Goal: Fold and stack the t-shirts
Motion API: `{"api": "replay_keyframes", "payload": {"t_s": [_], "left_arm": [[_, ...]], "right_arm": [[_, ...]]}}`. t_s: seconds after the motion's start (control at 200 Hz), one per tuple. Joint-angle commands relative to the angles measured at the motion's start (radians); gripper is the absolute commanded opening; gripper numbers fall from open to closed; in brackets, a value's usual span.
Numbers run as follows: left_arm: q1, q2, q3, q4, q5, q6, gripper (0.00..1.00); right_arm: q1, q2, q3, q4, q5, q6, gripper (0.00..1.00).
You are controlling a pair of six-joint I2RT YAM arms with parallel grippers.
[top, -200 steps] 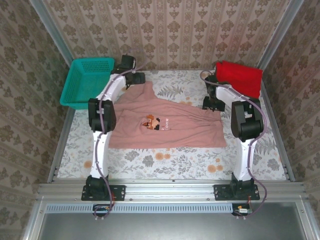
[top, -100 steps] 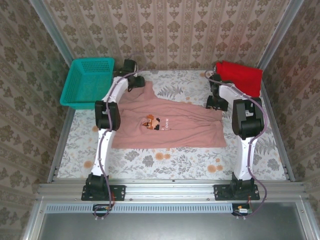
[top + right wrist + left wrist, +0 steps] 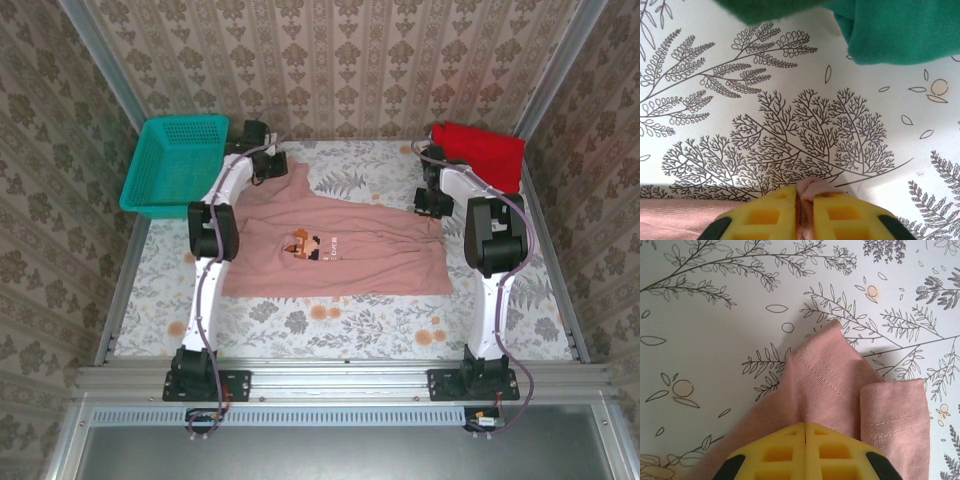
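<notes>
Both my hands are shut on the pink tee (image 3: 370, 265), which lies spread across the middle of the top view, print near its centre. My left gripper (image 3: 805, 427) has its yellow pads pressed together over a bunched corner of the cloth at the bottom of the left wrist view. A stitched hem fans out above the pads, and a small flap curls over at their right. My right gripper (image 3: 804, 194) pinches a thin ridge of pink cloth at the bottom of the right wrist view, with the green tee (image 3: 890, 30) well above it along the top edge. In the top view both grips sit on the tee's upper edge, the left one in the upper left beside the basket (image 3: 175, 160), the right one just below the red tee (image 3: 480, 155). To fold well, I judge I should raise both corners together, only enough to clear the table (image 3: 330, 320). The edge between them should be held taut so it cannot sag, then carried toward the bottom of the frame and laid square on the lower hem. The right pinch looks slim, so I would move slowly in case it slips. The curled flap at the left could set a crease, so I would let it fall open as the cloth rises. I would also lift away from the red and green tees so as not to drag them.
</notes>
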Motion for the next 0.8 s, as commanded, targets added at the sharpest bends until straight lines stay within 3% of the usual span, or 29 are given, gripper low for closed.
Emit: {"api": "replay_keyframes", "payload": {"t_s": [0.0, 0.19, 0.48, 0.795], "left_arm": [[0.042, -0.116, -0.023, 0.006, 0.032, 0.014, 0.00], [0.060, -0.182, -0.055, -0.023, 0.009, 0.036, 0.00], [0.068, -0.445, -0.345, 0.097, 0.029, 0.048, 0.00], [0.116, -0.985, -1.012, 0.311, 0.036, 0.069, 0.00]], "right_arm": [[-0.004, -0.085, 0.029, 0.001, -0.016, -0.016, 0.13], [-0.003, -0.140, 0.000, 0.017, -0.050, -0.009, 0.09], [-0.004, -0.234, -0.047, 0.033, -0.053, -0.023, 0.06], [-0.009, -0.402, -0.209, 0.086, -0.110, -0.032, 0.04]]}}
